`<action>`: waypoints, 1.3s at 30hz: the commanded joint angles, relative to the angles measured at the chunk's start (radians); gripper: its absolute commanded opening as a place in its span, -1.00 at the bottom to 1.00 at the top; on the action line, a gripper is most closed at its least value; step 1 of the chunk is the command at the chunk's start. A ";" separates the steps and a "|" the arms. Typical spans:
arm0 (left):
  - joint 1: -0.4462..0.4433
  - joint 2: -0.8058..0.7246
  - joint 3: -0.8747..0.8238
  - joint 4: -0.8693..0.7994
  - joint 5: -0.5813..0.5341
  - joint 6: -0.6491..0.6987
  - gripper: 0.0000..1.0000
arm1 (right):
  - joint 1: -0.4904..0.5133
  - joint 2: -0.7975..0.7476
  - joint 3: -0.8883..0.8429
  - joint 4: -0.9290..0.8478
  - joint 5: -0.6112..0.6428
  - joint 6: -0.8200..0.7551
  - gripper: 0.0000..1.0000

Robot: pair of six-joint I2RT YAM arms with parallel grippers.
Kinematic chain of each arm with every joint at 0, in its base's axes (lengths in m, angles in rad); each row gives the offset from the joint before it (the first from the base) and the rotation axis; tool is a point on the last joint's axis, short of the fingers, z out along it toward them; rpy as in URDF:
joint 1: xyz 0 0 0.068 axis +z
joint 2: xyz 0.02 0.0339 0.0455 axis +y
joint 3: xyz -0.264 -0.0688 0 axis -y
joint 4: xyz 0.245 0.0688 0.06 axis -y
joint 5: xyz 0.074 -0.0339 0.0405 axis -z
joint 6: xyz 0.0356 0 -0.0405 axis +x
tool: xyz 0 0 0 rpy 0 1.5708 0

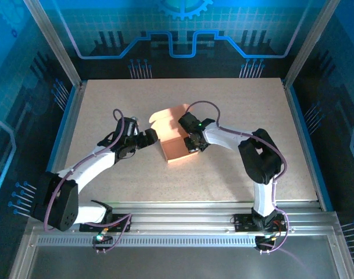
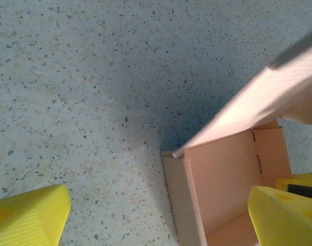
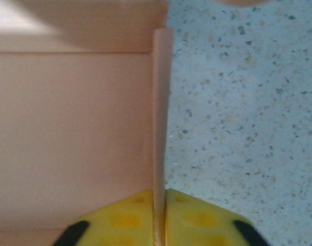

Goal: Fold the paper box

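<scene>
Paper box [image 1: 175,145] seemingly pinched, right claw [image 3: 160,207].

Left arm [image 1: 89,164] and right arm [image 1: 229,137]: smooth white rounded links between bulky black joints. Thin purple cables [image 1: 207,103] looped along both, down to black bases [image 1: 261,222] with tiny lit indicators. Small green light [image 1: 199,124] on the right wrist. Dark left gripper [image 1: 150,137] and right gripper [image 1: 194,145]. Blunt, wedge-shaped yellow fingers [image 2: 27,218]; right fingers [image 3: 196,220] dimpled, with black trim [image 3: 74,233].
</scene>
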 commanded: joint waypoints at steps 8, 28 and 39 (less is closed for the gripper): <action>0.011 0.012 -0.023 0.013 0.015 0.029 0.83 | 0.094 0.138 0.082 -0.139 0.315 0.043 -1.00; 0.024 0.016 -0.032 0.043 0.047 0.025 0.84 | 0.024 -0.060 0.023 -0.006 0.059 0.006 -0.21; 0.024 0.009 -0.058 0.075 0.047 0.033 0.84 | -0.141 -0.239 -0.181 0.195 -0.340 0.043 0.08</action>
